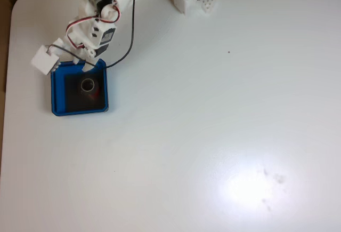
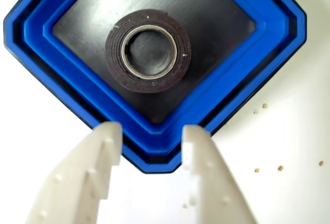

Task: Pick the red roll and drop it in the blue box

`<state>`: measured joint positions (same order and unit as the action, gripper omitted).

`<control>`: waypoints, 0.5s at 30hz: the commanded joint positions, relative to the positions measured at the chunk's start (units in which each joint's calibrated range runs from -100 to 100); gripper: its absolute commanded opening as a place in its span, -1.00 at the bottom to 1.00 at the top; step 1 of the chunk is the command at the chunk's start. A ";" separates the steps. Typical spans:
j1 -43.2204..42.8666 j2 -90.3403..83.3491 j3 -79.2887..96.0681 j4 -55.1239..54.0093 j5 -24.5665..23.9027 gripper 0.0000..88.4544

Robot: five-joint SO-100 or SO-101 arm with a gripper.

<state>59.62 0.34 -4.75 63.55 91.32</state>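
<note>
Fixed view, near the table's [image 1: 213,136] left edge toward the far-left corner: blue box [image 1: 57,90] flat on the surface, red roll [image 1: 88,87] upright on its black floor, about centre. Gripper [image 1: 88,64] just over the box's far rim, jaws apart, holding nothing. Wrist view: roll [image 2: 116,54] alone inside box [image 2: 31,26], both fingers [image 2: 105,152] spread over the near corner, clear of the roll.
</note>
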 commanded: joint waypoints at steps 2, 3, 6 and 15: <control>0.12 -13.55 11.76 -0.26 0.36 -0.75; 0.02 -15.97 14.19 -0.26 0.36 -0.75; 0.02 -22.83 20.21 -0.35 0.27 -0.75; -0.17 -42.31 45.00 -15.11 0.18 -0.75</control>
<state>59.33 -34.72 31.30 56.16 91.32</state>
